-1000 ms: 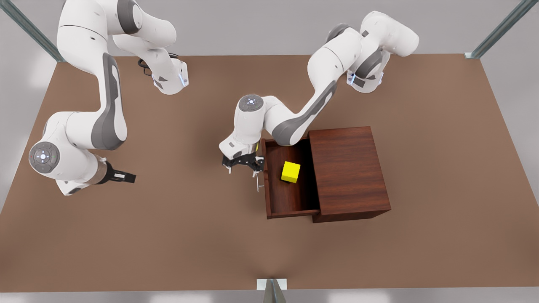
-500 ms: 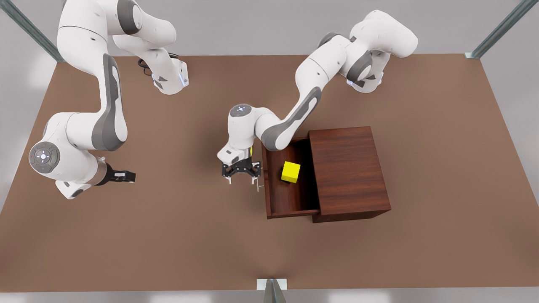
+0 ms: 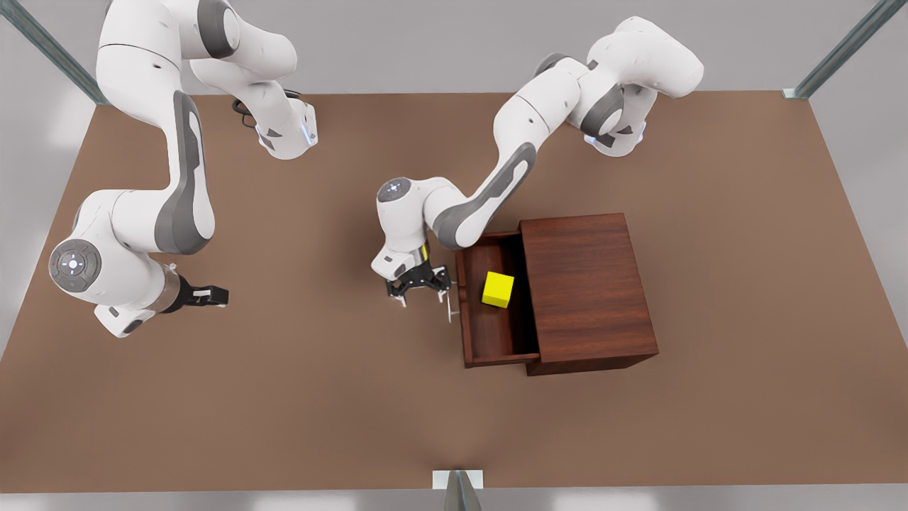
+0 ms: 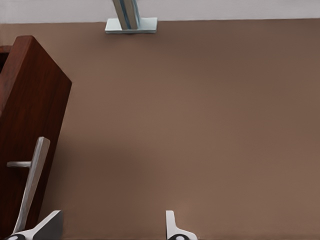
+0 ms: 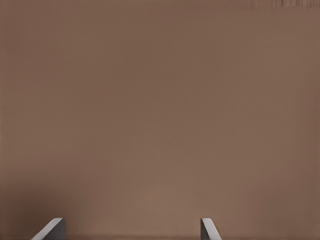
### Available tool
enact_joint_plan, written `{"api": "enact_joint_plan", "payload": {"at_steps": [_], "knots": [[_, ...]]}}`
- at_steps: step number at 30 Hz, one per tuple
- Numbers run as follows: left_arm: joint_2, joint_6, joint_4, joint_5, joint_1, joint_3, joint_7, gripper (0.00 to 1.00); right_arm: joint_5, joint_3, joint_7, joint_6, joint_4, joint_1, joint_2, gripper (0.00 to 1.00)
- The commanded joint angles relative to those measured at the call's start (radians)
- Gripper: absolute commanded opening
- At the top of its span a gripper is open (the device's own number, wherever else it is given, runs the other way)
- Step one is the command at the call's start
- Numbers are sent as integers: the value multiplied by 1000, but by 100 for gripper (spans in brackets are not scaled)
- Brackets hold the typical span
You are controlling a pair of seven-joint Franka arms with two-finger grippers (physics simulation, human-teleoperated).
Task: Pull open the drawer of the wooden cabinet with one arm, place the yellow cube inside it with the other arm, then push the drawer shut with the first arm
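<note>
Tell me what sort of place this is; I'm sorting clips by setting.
Probably a simulated robot test bench, not a home: a bare brown table framed by metal posts, bearing a wooden cabinet with its drawer open and a yellow cube inside.

The left hand (image 3: pixel 420 287) hangs low, fingers (image 4: pixel 172 227) spread wide and pointing down, its arm stretched out with the elbow bent. The right hand (image 3: pixel 213 295) (arm folded, waiting) is also open, pointing sideways
</note>
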Motion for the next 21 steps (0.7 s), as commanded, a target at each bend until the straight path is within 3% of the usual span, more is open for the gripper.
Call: {"api": "enact_joint_plan", "payload": {"at_steps": [1,21], "knots": [[-5,-104,0,1,0,2,102,100,0,0,-48,0,0,0,-1,100],[-125,-254,-70,-190,131,-5,377,100,3,0,-45,0,0,0,-1,100]]}}
